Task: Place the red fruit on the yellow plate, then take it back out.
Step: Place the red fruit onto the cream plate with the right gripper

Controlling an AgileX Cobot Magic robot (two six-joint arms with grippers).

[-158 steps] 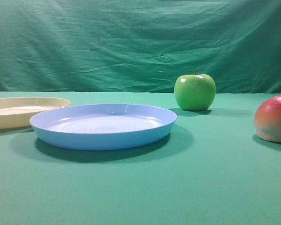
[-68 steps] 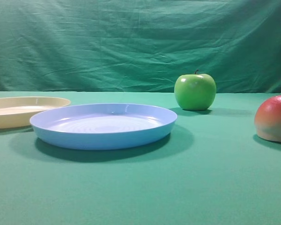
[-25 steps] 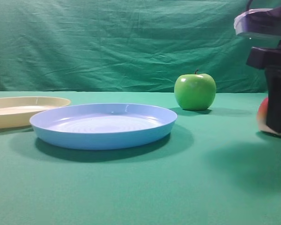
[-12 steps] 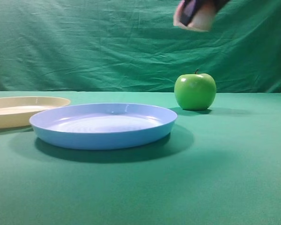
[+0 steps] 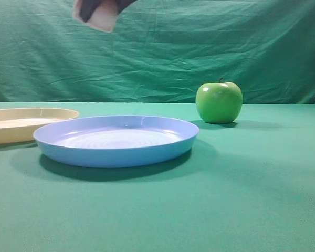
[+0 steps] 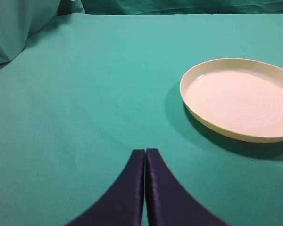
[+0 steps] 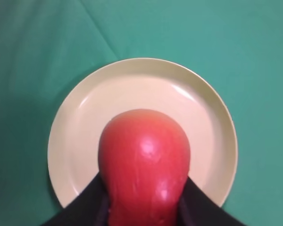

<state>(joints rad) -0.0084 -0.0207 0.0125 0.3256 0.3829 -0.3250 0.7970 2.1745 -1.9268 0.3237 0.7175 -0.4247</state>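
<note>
High above the green-cloth worktop (image 5: 241,210), the right pincer (image 7: 144,202) clamps the smooth rounded red fruit (image 7: 145,165), hanging over the shallow round pale-yellow plastic plate (image 7: 80,117). The left pincer (image 6: 145,162) sits low with its jaws pressed together, empty. Beside the yellow plate: a light blue round plate (image 5: 115,142) and a glossy green apple (image 5: 219,103).

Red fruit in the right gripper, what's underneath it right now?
Below the red fruit, held aloft in the right gripper, lies the yellow plate. Its visible surface is bare; the part behind the fruit is hidden.
</note>
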